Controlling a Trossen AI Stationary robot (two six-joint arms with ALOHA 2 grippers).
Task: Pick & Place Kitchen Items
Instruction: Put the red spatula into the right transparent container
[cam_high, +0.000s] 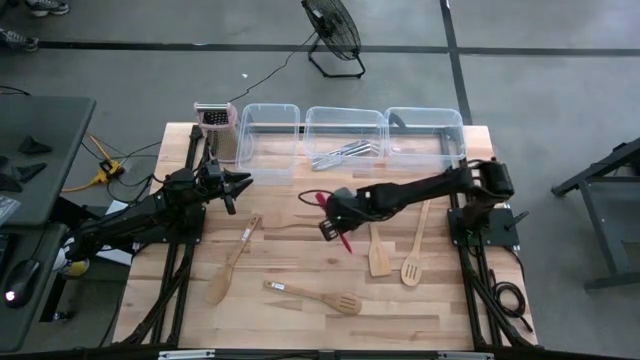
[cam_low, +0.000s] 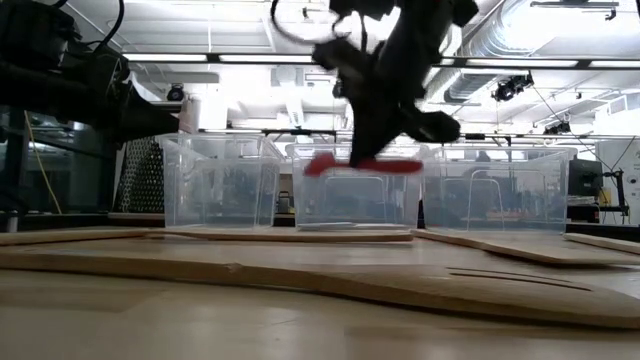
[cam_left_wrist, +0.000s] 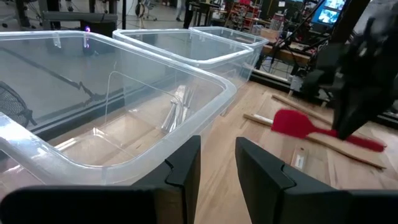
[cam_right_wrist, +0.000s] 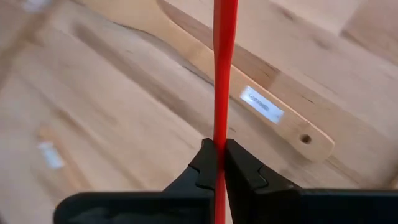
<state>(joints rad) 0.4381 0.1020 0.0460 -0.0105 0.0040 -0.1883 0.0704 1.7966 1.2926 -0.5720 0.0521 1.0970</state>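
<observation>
My right gripper (cam_high: 335, 220) is over the middle of the table, shut on a red spatula (cam_high: 330, 215). In the low view the red spatula (cam_low: 360, 165) hangs about level, clear of the table top. My left gripper (cam_left_wrist: 217, 168) is held level near the left clear tub (cam_left_wrist: 124, 124); its fingers are slightly apart with nothing between them. Light wooden utensils lie flat on the table: a spoon (cam_high: 233, 260), a slotted spatula (cam_high: 315, 297), a spatula (cam_high: 378, 252) and a slotted spoon (cam_high: 415, 250). Silvery metal utensils (cam_high: 340, 153) lie in the middle tub (cam_high: 345, 118). My right gripper pinches the red spatula's thin handle (cam_right_wrist: 221, 134) between its two fingers (cam_right_wrist: 205, 165), about midway along. The fingers come from above, slanting down toward the table's left, and cross the handle. The spatula is lifted clear and about level, its blade (cam_high: 318, 197) toward the far left.
Three clear tubs stand in a row along the far edge, the right one (cam_high: 425, 135) beside the middle one. An upright metal grater (cam_high: 215, 125) stands left of the tubs. A wooden utensil with a label (cam_right_wrist: 261, 93) lies just below the held spatula.
</observation>
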